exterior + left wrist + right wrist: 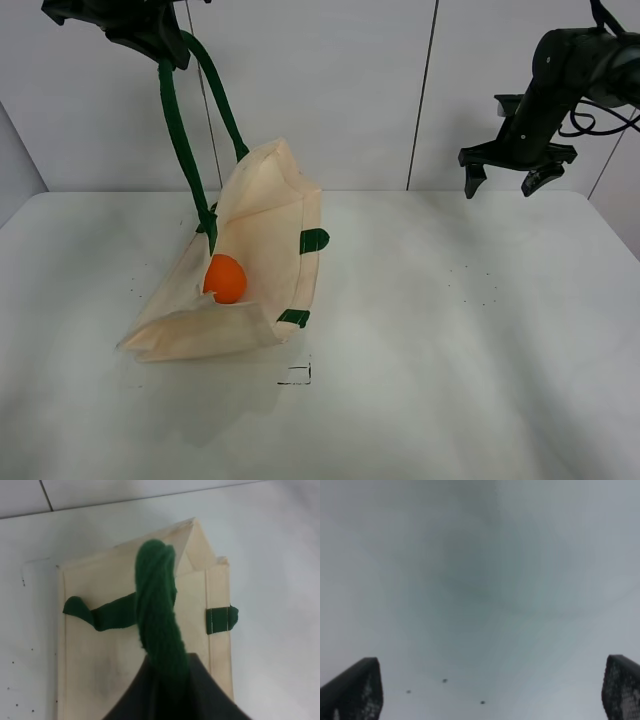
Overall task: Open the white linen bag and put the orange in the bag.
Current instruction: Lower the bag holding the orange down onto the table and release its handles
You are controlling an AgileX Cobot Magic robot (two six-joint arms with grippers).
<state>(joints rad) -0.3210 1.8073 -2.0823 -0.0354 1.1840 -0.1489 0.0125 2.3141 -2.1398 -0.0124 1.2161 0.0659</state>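
The white linen bag (262, 255) is lifted by its dark green strap handle (182, 140), its upper edge raised and its lower end resting on the table (450, 350). The orange (225, 278) sits inside the bag's open mouth. My left gripper (160, 45) is shut on the green handle high at the upper left. In the left wrist view the twisted handle (157, 605) runs from the fingers down to the bag (100, 670); the orange is hidden there. My right gripper (508, 180) is open and empty, held high at the right, well away from the bag.
A small black square mark (296, 375) is on the table in front of the bag. The right wrist view shows only blurred table with the two fingertips (355, 690) far apart. A wall stands behind the table.
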